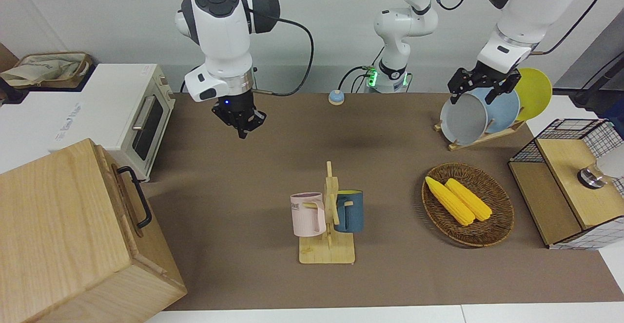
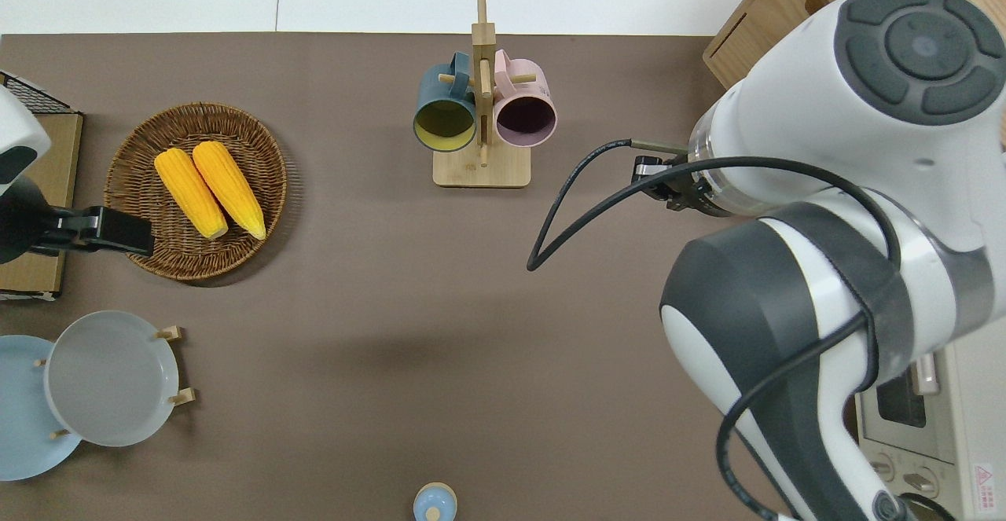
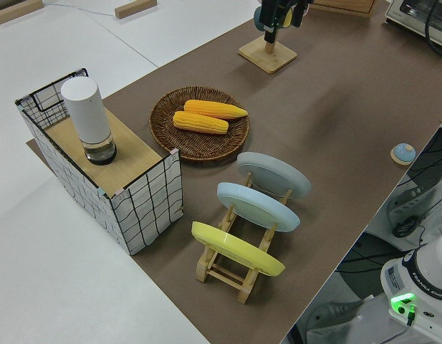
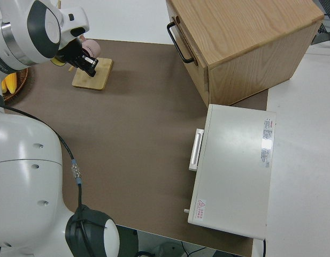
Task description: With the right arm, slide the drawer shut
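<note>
The drawer [image 1: 127,201] sits flush in the big pale wooden cabinet [image 1: 58,225] at the right arm's end of the table, its black loop handle [image 1: 137,196] facing the table's middle. It also shows in the right side view [image 4: 192,53]. My right gripper [image 1: 242,130] hangs in the air with its fingers together and holds nothing. It is well clear of the drawer, over bare mat between the mug stand and the toaster oven. In the overhead view the wrist hides most of the right gripper [image 2: 664,189]. My left arm is parked, its gripper [image 1: 480,94] open.
A white toaster oven [image 1: 141,113] stands beside the cabinet, nearer to the robots. A mug stand [image 1: 327,216] with two mugs is mid-table. A basket of corn [image 1: 468,203], a plate rack [image 1: 480,113] and a wire shelf box [image 1: 570,181] stand toward the left arm's end.
</note>
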`<state>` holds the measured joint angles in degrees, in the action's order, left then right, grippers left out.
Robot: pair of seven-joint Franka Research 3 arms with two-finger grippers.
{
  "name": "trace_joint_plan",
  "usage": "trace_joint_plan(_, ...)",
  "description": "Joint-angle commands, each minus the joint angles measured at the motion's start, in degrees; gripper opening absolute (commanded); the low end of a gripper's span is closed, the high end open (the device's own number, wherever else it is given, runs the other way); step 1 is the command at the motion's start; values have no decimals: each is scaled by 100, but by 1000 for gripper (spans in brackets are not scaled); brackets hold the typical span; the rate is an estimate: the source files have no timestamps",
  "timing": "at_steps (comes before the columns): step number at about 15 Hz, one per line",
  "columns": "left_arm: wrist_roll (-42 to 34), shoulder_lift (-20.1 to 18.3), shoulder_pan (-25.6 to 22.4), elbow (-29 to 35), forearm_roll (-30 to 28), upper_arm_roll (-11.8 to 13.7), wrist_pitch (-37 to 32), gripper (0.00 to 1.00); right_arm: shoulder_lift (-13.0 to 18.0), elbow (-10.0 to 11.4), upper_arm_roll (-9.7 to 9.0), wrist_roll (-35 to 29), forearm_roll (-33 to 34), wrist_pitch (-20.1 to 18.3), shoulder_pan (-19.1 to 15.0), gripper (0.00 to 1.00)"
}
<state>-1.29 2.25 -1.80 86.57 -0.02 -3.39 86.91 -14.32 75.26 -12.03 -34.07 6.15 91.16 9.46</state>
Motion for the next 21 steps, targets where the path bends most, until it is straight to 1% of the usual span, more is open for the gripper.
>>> trace_joint_plan(1, -56, 65, -31, -149, 98, -39, -113, 993, 395, 445, -1, 769, -26, 42, -93, 0)
trace_joint_plan(3, -56, 65, -31, -140, 98, -39, -113, 993, 509, 534, 34, 1225, -61, 33, -137, 0)
trace_joint_plan(5, -56, 65, -31, -140, 98, -39, -113, 993, 588, 534, 139, 1700, -131, 16, -198, 0)
trace_joint_plan(6, -56, 65, -31, -140, 98, -39, -113, 993, 597, 534, 157, 1815, -280, 24, -260, 0)
trace_joint_plan(8, -56, 74, -31, -140, 98, -39, -113, 993, 589, 525, 174, 1834, -404, 51, -339, 0)
trace_joint_plan(9, -56, 65, -31, -140, 98, -39, -113, 993, 580, 525, 183, 1825, -404, 68, -348, 37)
trace_joint_plan(10, -56, 65, -31, -149, 98, -39, -113, 993, 562, 516, 183, 1782, -387, 68, -357, 139)
trace_joint_plan(11, -56, 65, -31, -140, 98, -39, -113, 993, 554, 516, 201, 1773, -395, 68, -392, 285)
trace_joint_plan(12, -56, 65, -31, -140, 98, -39, -113, 993, 536, 516, 253, 1773, -413, 68, -401, 452)
trace_joint_plan(13, -56, 65, -31, -149, 98, -39, -113, 993, 536, 516, 280, 1773, -413, 68, -436, 570)
trace_joint_plan(14, -56, 65, -31, -140, 98, -39, -113, 993, 527, 516, 280, 1764, -396, 68, -436, 780)
trace_joint_plan(15, -56, 65, -31, -140, 98, -39, -113, 993, 518, 508, 289, 1764, -387, 68, -445, 921)
trace_joint_plan(16, -56, 65, -31, -140, 98, -39, -113, 993, 518, 499, 297, 1790, -387, 68, -462, 978)
trace_joint_plan(21, -56, 65, -31, -140, 98, -39, -113, 993, 527, 490, 350, 1843, -334, 33, -725, 981)
